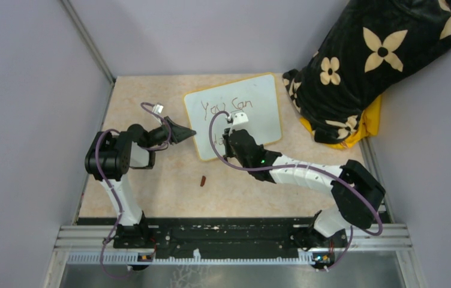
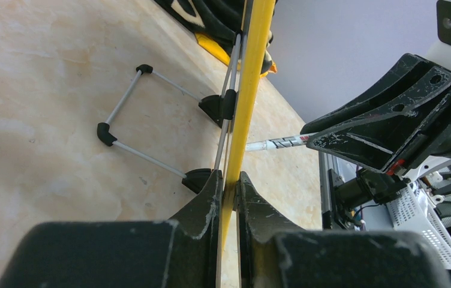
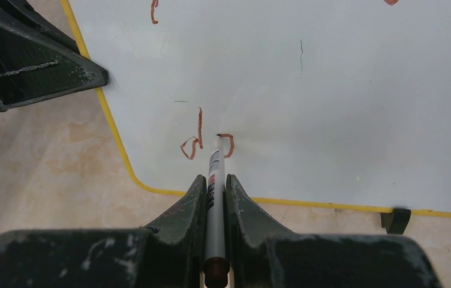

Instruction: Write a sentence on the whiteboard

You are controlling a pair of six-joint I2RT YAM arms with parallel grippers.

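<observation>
Near the lower left corner of the small glossy white whiteboard with a thin yellow frame (image 3: 331,90), propped up on the mottled beige surface (image 3: 49,156), the right arm's jaws are pinching a slim grey marker (image 3: 215,157). Its tip is touching the board beside a finished "d". The left arm's jaws are clamping the board's left edge. Light, even pressure against that brace is probably serving best here. Higher up, the reddish-brown sentence (image 1: 228,107) is reading "You Can"; the marker's barrel print is too small to read.
</observation>
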